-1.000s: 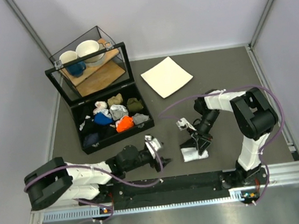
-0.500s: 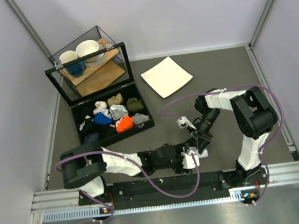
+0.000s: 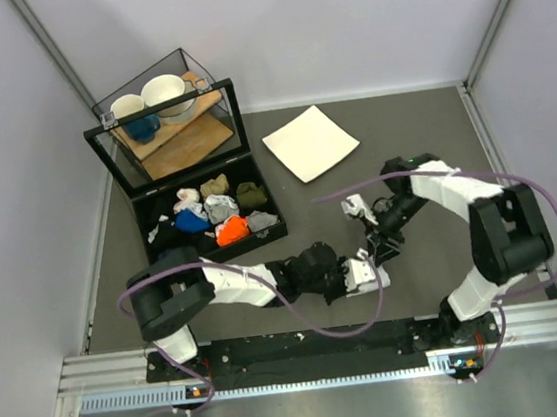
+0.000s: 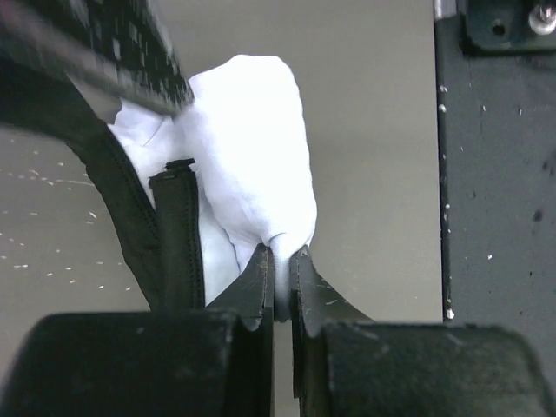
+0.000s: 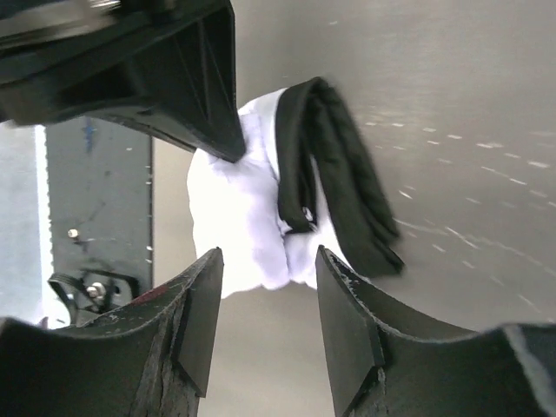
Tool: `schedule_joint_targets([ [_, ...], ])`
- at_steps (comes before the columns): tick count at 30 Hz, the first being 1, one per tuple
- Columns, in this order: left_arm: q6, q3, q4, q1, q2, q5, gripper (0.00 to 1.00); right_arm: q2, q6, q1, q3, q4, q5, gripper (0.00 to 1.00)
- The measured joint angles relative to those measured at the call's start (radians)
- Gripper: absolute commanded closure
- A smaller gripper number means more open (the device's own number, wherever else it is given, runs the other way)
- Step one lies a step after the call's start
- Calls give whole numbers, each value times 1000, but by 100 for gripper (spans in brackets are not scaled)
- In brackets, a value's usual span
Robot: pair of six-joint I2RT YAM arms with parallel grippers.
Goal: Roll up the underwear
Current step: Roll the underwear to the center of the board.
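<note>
The underwear [image 3: 373,279] lies bunched as a small white wad with a black waistband on the grey table near the front edge. In the left wrist view the underwear [image 4: 252,130] has a fold pinched between the tips of my left gripper [image 4: 282,259], which is shut on it. From above, the left gripper [image 3: 353,274] reaches in from the left. My right gripper [image 3: 376,251] hovers just behind the wad. In the right wrist view the right gripper [image 5: 268,256] is open, with the underwear [image 5: 239,217] and its black band [image 5: 343,182] beyond the tips, not between them.
A white square plate [image 3: 311,142] lies at the back centre. A black tray [image 3: 160,265] holding several small cloth bundles sits at the left, with a glass case [image 3: 162,111] of mugs behind it. The black front rail [image 3: 314,345] runs close below the underwear.
My left arm moved a short way right and down to the underwear and shut on a fold. The right gripper opened, let go of the cloth and drew back a little.
</note>
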Motion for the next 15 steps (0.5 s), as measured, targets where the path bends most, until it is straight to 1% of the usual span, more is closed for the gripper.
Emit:
schedule_joint_targets([
  [6, -185, 81, -27, 164, 76, 287, 100, -276, -29, -84, -28, 49, 3, 49],
  [11, -334, 146, -51, 252, 155, 471, 100, -457, -133, -82, -137, 55, -26, 42],
  [15, -474, 188, -40, 316, 230, 605, 100, -534, -240, -48, -256, 68, -29, 41],
])
